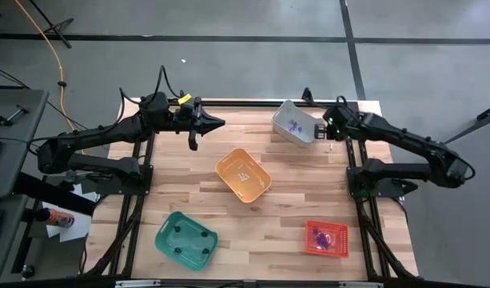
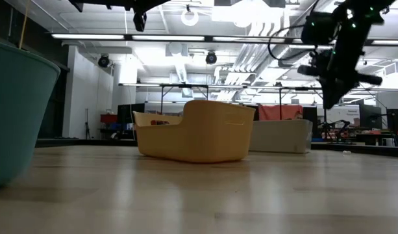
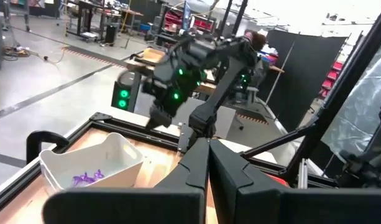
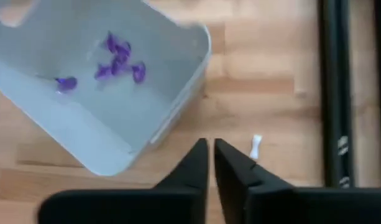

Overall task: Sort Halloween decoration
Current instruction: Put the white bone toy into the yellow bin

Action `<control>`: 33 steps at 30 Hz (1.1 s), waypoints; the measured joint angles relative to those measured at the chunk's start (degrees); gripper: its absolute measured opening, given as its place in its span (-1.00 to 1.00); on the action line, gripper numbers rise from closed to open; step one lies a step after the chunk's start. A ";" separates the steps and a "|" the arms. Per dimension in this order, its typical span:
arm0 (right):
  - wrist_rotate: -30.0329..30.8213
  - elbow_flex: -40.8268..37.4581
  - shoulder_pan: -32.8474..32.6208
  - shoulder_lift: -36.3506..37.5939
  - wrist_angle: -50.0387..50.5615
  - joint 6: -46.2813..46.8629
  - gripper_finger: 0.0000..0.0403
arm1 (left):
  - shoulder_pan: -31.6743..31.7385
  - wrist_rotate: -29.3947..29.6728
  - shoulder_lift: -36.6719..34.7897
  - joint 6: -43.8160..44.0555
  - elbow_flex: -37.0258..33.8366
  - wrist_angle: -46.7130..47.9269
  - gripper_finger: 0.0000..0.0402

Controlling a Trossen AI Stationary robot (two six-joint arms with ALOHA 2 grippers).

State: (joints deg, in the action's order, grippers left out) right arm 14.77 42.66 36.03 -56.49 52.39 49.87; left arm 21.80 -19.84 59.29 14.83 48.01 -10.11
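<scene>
Several purple trinkets (image 4: 119,59) lie inside the grey bin (image 1: 292,124) at the far right. A small whitish trinket (image 4: 256,147) lies on the bare wood beside that bin, also seen as a whitish trinket (image 1: 331,147) from above. My right gripper (image 4: 210,148) hangs above the table between the bin and that trinket, pointing steeply down, shut, with nothing between its fingers. My left gripper (image 1: 215,123) is held high and level over the far middle of the table, shut and empty.
The orange bin (image 1: 243,174) holds whitish pieces at mid-table. The green bin (image 1: 186,238) with dark pieces stands near left, and the red bin (image 1: 326,238) with purple pieces near right. Black frame rails (image 4: 335,93) run along the table's right edge.
</scene>
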 joint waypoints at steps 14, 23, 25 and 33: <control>-0.95 -5.35 -0.02 -8.66 -14.80 4.05 -0.98 | -0.02 2.10 0.00 0.09 0.00 0.00 -1.00; -3.32 -4.86 -0.04 -12.04 -22.23 4.13 -1.00 | -0.02 2.08 0.00 0.04 0.00 0.02 -1.00; -3.31 -4.83 -0.02 -12.04 -23.29 4.18 -1.00 | -0.02 2.08 0.02 0.03 0.00 0.05 -1.00; -3.44 -4.79 -0.02 -9.65 -9.88 2.04 -1.00 | -0.02 2.06 0.02 -0.01 0.00 1.27 -1.00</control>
State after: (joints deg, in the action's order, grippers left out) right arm 11.33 37.87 36.01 -66.14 42.51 51.92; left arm 21.78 -17.78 59.31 14.82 48.01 -8.85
